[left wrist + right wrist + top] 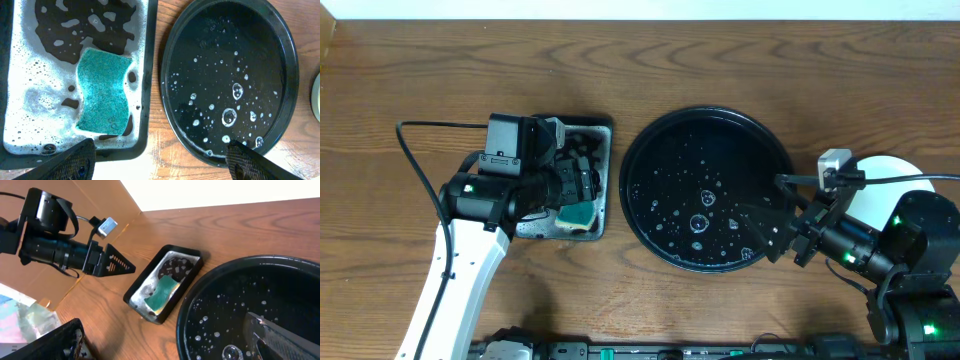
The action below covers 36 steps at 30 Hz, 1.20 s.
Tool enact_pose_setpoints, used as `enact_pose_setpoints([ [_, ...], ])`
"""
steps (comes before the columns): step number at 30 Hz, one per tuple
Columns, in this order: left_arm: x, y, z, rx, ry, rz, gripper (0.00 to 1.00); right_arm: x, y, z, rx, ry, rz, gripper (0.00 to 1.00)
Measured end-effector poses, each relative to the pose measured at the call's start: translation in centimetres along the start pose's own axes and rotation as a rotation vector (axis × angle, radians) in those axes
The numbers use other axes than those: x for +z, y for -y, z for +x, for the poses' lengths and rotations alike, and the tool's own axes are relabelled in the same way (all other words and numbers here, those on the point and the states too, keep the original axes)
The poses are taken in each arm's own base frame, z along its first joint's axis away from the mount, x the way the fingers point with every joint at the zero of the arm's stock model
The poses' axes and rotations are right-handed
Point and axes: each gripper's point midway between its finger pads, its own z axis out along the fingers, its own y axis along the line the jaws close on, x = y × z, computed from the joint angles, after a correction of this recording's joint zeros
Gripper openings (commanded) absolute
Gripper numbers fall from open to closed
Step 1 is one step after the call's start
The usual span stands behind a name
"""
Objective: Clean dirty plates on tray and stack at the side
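Wooden table (420,60); plates (885,168) show overhead, not right wrist.

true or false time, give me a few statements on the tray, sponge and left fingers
1. The round tray holds no plates, only suds. True.
2. The sponge lies on the round tray. False: it lies in the small sponge tray.
3. The left fingers grip the sponge. False: they stand open, and the sponge lies free.
4. A pale plate lies to the right of the round tray. True.
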Motion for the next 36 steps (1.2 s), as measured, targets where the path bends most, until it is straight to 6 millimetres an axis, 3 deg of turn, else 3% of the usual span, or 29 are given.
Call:
enact_pose_setpoints([
  [9,0.0,0.0,0.0,0.000,0.000,0.000,0.84,-0.2,-0.2,-0.1,-0.096,0.010,-0.001,0.99],
  [17,0.0,0.0,0.0,0.000,0.000,0.000,0.84,-2.9,-1.5,-1.3,-0.450,0.136,0.099,0.99],
  [21,0.0,0.0,0.0,0.000,0.000,0.000,0.84,-3.4,1.1,0.3,-0.507,0.151,0.238,0.99],
  [26,0.0,0.0,0.0,0.000,0.000,0.000,0.84,-2.9,5.7,5.2,-0.493,0.110,0.367,0.99],
  [36,0.0,0.0,0.0,0.000,-0.001,0.000,0.83,-2.0,8.6,8.3,-0.598,0.255,0.413,0.99],
])
